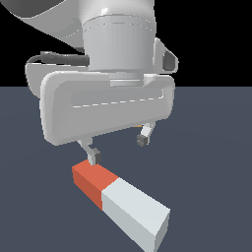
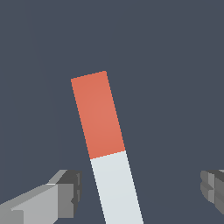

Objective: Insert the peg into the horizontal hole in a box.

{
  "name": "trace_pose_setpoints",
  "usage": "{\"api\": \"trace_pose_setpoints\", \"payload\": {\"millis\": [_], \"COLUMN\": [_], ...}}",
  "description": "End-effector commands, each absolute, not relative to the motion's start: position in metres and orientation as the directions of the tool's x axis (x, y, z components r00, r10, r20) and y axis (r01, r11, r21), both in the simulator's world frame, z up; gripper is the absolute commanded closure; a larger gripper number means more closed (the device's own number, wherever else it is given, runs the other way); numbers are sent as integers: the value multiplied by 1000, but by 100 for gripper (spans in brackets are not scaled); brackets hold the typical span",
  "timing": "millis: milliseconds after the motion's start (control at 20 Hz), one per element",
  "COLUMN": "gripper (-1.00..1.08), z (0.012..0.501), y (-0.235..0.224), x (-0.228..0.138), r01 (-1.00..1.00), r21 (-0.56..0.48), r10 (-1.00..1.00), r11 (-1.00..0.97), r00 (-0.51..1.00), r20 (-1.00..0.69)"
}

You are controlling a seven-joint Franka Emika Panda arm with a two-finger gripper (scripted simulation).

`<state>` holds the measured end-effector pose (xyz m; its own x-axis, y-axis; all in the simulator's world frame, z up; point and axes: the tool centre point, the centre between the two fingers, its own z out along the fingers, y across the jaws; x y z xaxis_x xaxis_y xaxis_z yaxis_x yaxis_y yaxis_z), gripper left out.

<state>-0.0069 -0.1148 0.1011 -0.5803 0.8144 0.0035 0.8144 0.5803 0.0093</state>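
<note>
— So, exterior view: end effector (image 1: 119,148) spread apart, empty, just above peg (image 1: 119,204) lying flat on bench (image 1: 211,147). Nothing grasped yet; insertion all ahead.

— Then, wrist view: fingers (image 2: 65,188) flanking peg (image 2: 107,148), not touching. No box or hole anywhere; white end cropped.

Flat, even light; sharp, shadowless, pixelated edges, no glare

Glossy white-grey casing all over this arm: a fat cylindrical wrist sits above a wide, rounded hand block scored with a thin pale seam. A dark cable curls in behind it. Below, the gripper (image 1: 118,147) shows two slim grey fingers (image 1: 91,152) tipped with darker pads.
</note>
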Motion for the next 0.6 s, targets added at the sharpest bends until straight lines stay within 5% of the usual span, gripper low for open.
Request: {"api": "trace_pose_setpoints", "payload": {"millis": [0,550], "gripper": [-92,-92], "z": [94,74], "y": [-126,-158], "x": [-4,8], "r01": [782,674], "r21": [8,1], "r10": [782,674], "r11": [624,739], "r00": [-624,-739], "r20": [3,1]}}
